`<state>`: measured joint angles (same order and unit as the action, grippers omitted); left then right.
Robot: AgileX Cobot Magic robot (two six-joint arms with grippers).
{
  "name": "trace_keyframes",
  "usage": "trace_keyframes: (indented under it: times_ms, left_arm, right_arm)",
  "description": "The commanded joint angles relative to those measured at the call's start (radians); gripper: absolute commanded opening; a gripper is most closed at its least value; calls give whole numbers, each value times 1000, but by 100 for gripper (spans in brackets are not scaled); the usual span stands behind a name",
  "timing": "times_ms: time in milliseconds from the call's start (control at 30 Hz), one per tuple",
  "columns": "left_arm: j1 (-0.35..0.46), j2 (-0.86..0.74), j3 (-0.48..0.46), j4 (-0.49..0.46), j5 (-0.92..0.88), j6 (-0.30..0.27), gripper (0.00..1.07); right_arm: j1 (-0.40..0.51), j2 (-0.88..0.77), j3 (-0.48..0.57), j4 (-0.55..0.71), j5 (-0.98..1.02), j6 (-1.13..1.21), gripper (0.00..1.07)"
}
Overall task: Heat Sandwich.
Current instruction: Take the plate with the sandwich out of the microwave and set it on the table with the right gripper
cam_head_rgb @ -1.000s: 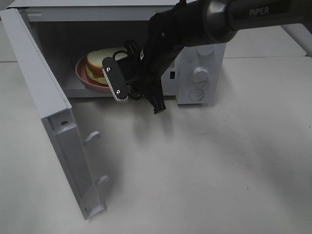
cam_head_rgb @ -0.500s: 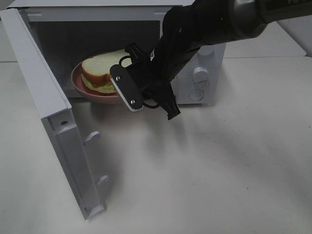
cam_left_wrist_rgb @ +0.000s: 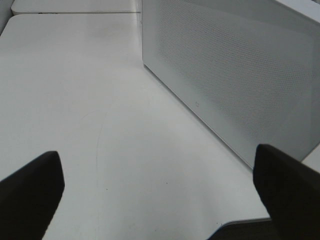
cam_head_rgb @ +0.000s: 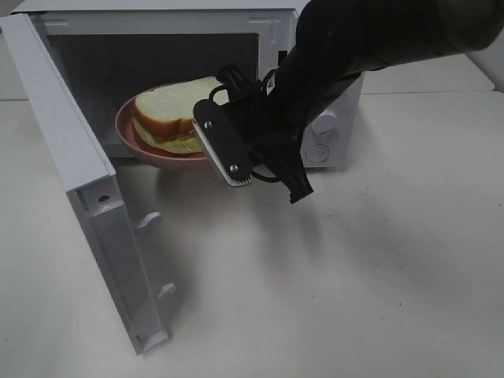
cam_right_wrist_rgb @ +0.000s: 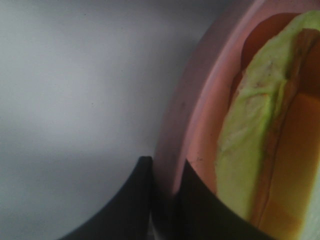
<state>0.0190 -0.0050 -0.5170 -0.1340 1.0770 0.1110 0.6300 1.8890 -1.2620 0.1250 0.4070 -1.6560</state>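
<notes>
Right wrist view: right gripper [cam_right_wrist_rgb: 165,167] jaws pinching the pink plate [cam_right_wrist_rgb: 197,100] rim. Sandwich [cam_right_wrist_rgb: 245,150] on it, at microwave [cam_head_rgb: 157,22] mouth (10 o'clock in exterior high). Likely soft, light, squashy; carry by plate, level. Left gripper [cam_left_wrist_rgb: 160,190] jaws spread, empty.

The right arm [cam_head_rgb: 346,47] is black, with a smooth, rounded shell. A flat black panel [cam_head_rgb: 224,146] on it carries 2 silver screws [cam_head_rgb: 234,167] and a pale ribbed end. A thin black cable [cam_head_rgb: 272,178] loops beside that panel. The left gripper [cam_left_wrist_rgb: 159,192] has 2 blunt black fingers [cam_left_wrist_rgb: 30,197].
</notes>
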Motion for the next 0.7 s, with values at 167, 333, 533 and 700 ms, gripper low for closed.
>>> trace_keyframes:
  times_ms: [167,333,533,700]
  left_arm:
    - [4,-5,1,-7,-6,-6,97]
    - [4,-5,1,-7,-6,-6,97]
    - [4,-5,1,-7,-6,-6,97]
    - [4,-5,1,-7,-6,-6,97]
  right_arm:
    - [-12,-108,123,-5,-86,19,0]
    - [-11,-164,196,-5,-100,20,0]
    - [-10,-252,294,-4,-112,21,0]
    - [-10,-320,365,-4,-111,23,0]
